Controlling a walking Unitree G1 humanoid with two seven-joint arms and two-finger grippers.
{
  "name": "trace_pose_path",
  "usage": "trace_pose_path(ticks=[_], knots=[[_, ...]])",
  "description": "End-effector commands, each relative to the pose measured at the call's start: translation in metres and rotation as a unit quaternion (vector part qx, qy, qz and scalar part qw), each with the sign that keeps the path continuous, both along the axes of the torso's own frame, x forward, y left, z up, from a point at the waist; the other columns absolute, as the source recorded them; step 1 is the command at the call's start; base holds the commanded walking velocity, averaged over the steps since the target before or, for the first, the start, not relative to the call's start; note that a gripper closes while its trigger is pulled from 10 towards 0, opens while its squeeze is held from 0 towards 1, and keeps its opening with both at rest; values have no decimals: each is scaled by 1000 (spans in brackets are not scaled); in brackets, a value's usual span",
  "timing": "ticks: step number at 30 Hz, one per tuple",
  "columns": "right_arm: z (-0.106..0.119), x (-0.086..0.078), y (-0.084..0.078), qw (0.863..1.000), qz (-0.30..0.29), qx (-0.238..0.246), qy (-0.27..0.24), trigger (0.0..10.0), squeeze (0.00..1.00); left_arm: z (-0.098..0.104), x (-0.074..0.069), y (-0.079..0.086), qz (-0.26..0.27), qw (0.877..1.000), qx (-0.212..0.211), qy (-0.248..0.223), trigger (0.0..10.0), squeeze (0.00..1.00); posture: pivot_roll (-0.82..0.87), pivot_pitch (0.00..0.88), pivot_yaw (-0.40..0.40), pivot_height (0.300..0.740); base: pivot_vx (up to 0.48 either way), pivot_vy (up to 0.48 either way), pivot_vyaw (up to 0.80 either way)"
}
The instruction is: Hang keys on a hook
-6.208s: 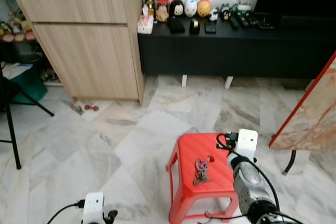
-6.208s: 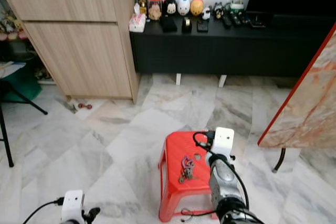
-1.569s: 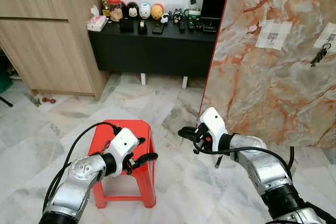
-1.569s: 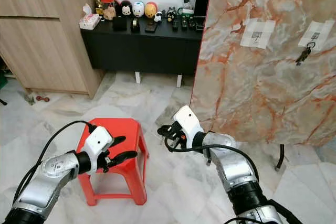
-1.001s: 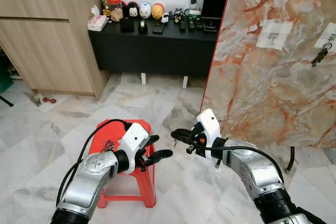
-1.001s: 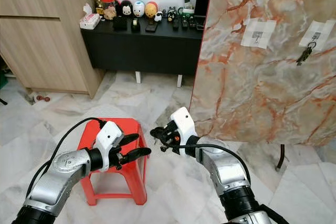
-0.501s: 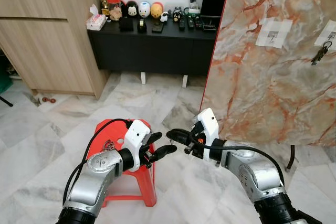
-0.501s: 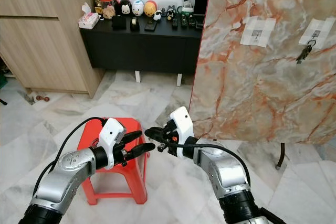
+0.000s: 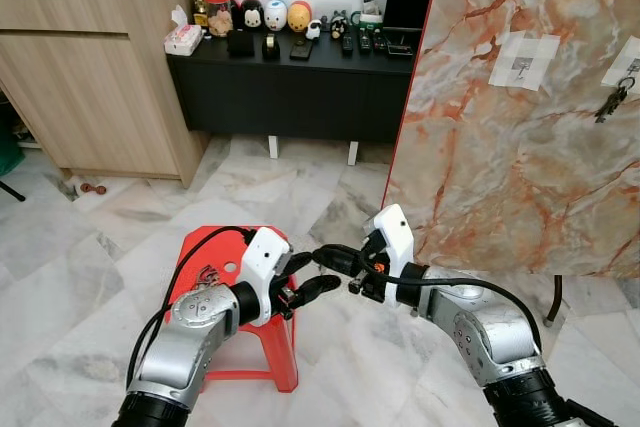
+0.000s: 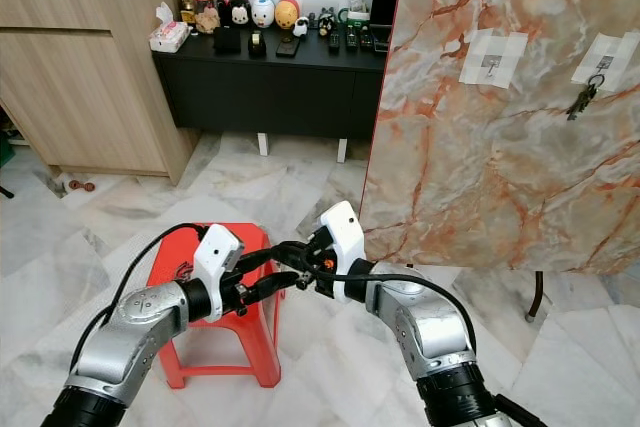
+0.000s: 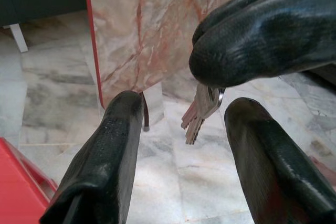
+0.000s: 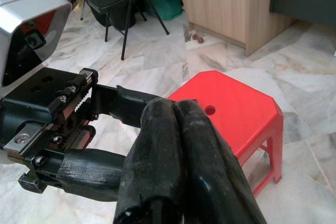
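Above the floor beside the red stool (image 9: pixel 205 259), the two pincers met tip to tip. The right pincer (image 9: pixel 333 259) was pinched closed on the keys (image 11: pixel 202 109), which dangled beneath its fingertips. The left pincer (image 9: pixel 312 275) stood spread wide, one finger (image 11: pixel 107 156) on either side of the hanging keys, not touching them. Behind stood the marble board (image 9: pixel 520 147).

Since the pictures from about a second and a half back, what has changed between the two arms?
The left tool and right tool have closed in above the floor beside the red plastic stool until their tips meet. The right one is shut on the bunch of metal keys, hanging between the left's open fingers. The marble-patterned board with its hooks stays put.
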State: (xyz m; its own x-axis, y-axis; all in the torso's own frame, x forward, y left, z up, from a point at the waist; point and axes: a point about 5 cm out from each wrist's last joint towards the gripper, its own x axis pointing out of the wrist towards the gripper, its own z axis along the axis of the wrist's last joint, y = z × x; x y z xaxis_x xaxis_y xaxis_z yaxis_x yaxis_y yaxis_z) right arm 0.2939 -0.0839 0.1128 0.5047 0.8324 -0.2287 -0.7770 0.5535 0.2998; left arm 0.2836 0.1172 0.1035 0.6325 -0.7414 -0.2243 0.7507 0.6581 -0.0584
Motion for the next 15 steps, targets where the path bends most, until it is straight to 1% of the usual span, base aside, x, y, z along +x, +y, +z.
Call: trace_pose_path(ticks=[1, 4, 6, 7, 8, 9, 10, 11, 12, 15], knots=[[3, -2, 0, 1000, -1, 1, -5, 10000, 0, 3, 3, -2, 1, 1000, -12, 1, 10000, 0, 52, 38, -59, 740, 0, 0, 0], [3, -2, 0, 1000, -1, 1, -4, 10000, 0, 3, 4, -3, 3, 1000, -17, 1, 9961, 0, 52, 38, -59, 740, 0, 0, 0], [2, -2, 0, 1000, -1, 4, -3, 10000, 0, 4, 5, -7, 2, 1000, -24, 0, 7765, 0, 54, 39, -58, 740, 0, 0, 0], [3, -2, 1, 1000, -1, 4, -3, 10000, 0, 4, 5, -8, 1, 1000, -24, 0, 7765, 0, 54, 39, -58, 740, 0, 0, 0], [3, -2, 1, 1000, -1, 4, -3, 10000, 0, 4, 4, -9, -1, 1000, -25, 0, 3765, 0, 53, 39, -58, 740, 0, 0, 0], [3, -2, 1, 1000, -1, 4, -3, 10000, 0, 4, 4, -9, -1, 1000, -25, 0, 3765, 0, 53, 39, -58, 740, 0, 0, 0], [3, -2, 1, 1000, -2, 4, -3, 10000, 0, 4, 4, -9, -1, 1000, -25, 1, 2745, 0, 53, 39, -58, 740, 0, 0, 0], [3, -2, 1, 1000, -2, 4, -3, 10000, 0, 4, 4, -10, -1, 1000, -25, 2, 275, 0, 53, 39, -58, 740, 0, 0, 0], [3, -2, 1, 1000, -3, 4, -3, 10000, 0, 3, 4, -10, -2, 1000, -25, 2, 0, 0, 53, 39, -58, 740, 0, 0, 0], [3, -2, 1, 1000, -4, 3, -4, 10000, 0, 2, 3, -10, -4, 1000, -23, 4, 0, 0, 52, 39, -57, 740, 0, 0, 0]])
